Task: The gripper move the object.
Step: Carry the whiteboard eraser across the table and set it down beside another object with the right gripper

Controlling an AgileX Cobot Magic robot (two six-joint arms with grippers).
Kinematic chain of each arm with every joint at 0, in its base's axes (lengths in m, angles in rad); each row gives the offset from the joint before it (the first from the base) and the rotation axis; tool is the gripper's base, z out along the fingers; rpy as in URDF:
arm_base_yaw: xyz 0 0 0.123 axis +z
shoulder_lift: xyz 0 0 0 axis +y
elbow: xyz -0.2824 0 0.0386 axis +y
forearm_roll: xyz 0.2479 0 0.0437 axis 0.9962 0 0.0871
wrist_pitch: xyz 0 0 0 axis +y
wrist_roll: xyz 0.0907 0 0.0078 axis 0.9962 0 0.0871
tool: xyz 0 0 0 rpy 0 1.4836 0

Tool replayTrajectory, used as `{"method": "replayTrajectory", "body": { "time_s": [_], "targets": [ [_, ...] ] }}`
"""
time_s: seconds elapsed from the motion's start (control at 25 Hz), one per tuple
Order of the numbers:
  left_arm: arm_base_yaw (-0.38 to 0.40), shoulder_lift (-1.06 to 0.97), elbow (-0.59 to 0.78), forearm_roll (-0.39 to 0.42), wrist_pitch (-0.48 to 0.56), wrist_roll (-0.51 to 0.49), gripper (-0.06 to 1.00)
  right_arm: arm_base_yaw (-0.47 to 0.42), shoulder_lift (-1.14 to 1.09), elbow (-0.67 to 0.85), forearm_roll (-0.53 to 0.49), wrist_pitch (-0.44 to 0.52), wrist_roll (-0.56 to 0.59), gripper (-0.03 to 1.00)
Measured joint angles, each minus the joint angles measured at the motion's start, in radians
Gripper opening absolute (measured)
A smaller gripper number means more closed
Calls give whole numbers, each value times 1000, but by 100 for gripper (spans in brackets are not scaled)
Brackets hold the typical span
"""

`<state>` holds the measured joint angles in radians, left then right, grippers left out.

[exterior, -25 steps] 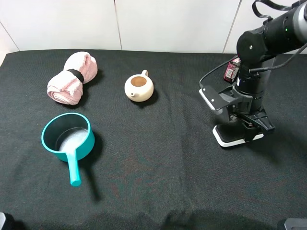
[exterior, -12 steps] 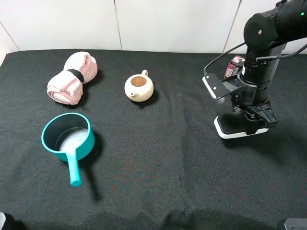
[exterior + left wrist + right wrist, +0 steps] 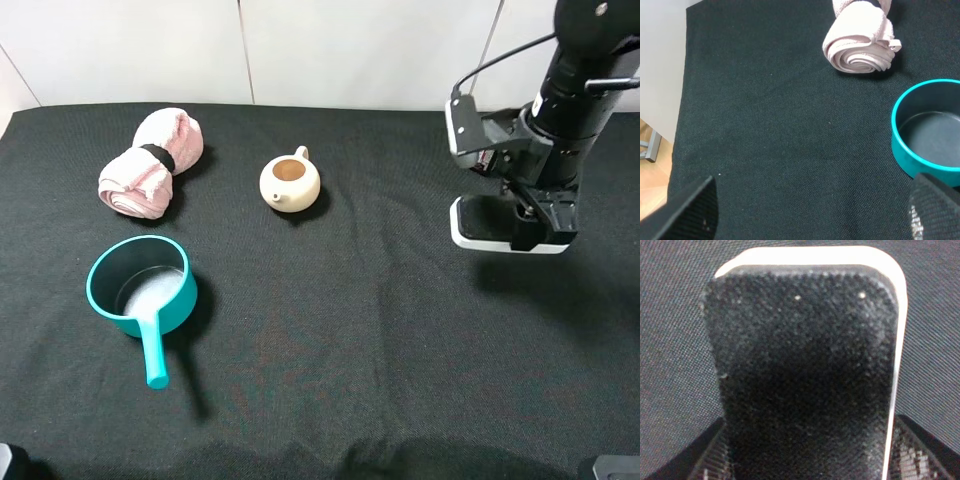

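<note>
The flat rounded-rectangle block (image 3: 487,220), with a black felt-like top on a white base, is near the right edge of the worktop (image 3: 350,380), in its far half. The right claw (image 3: 530,222) is clamped on it from above, with a dark finger against each long side. In the right wrist view the felt top fills most of the frame, the white base shows as a thin rim around its rounded end, and the two fingers sit at either side. A darker patch of shadow lies on the cloth toward the front edge, apart from the block, so the block appears to be raised off the surface. A grey-white box (image 3: 462,125) and a black cable sit on the black arm above the claw.

The worktop is covered in black woven cloth. A cream ceramic teapot without a lid (image 3: 290,183) stands well to the left of the block, near the middle of the far half. A rolled pink towel bound by a black band (image 3: 152,163) lies toward the far left corner. A teal saucepan with a dark inside (image 3: 142,290) stands nearer the left edge, with its handle pointing to the front edge.

The left claw (image 3: 812,212) is spread wide with nothing between its fingers. It hangs over bare cloth by the left edge, with the towel and saucepan ahead of it.
</note>
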<state>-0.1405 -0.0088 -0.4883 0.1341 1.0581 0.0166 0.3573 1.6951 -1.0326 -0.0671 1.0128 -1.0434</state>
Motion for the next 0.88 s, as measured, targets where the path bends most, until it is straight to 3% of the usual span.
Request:
{"method": "replayTrajectory", "body": {
  "time_s": [0.88],
  "targets": [
    [0, 0, 0, 0, 0, 0, 83, 0, -191, 0, -12, -5, 328, 46]
  ]
}}
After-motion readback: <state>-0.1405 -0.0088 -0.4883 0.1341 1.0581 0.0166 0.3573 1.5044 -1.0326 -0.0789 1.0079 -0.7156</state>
